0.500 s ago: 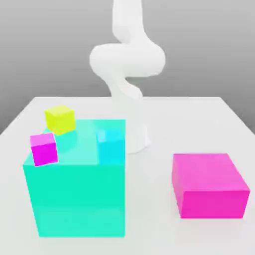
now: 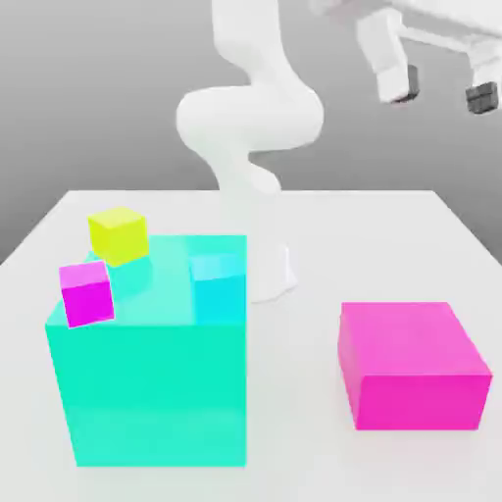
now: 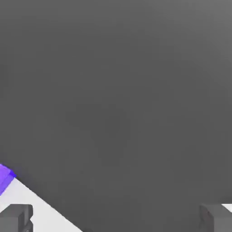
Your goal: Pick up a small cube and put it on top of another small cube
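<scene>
In the exterior view my gripper hangs high at the upper right, well above the table, open with nothing between its dark fingertips. The hand view looks past the two fingertips, which stand far apart. A sliver of the small blue-violet cube shows there at the frame's edge, on a corner of the white table. The rest of that cube is cut off. The gripper is far from it.
A big teal cube stands at the exterior view's left. A small yellow cube, a small magenta cube and a small cyan cube sit on it. A big magenta block lies on the white table at the right. The arm's base rises behind.
The hand has swung into the exterior view at the upper right, where it was absent before. The cubes and blocks have not moved.
</scene>
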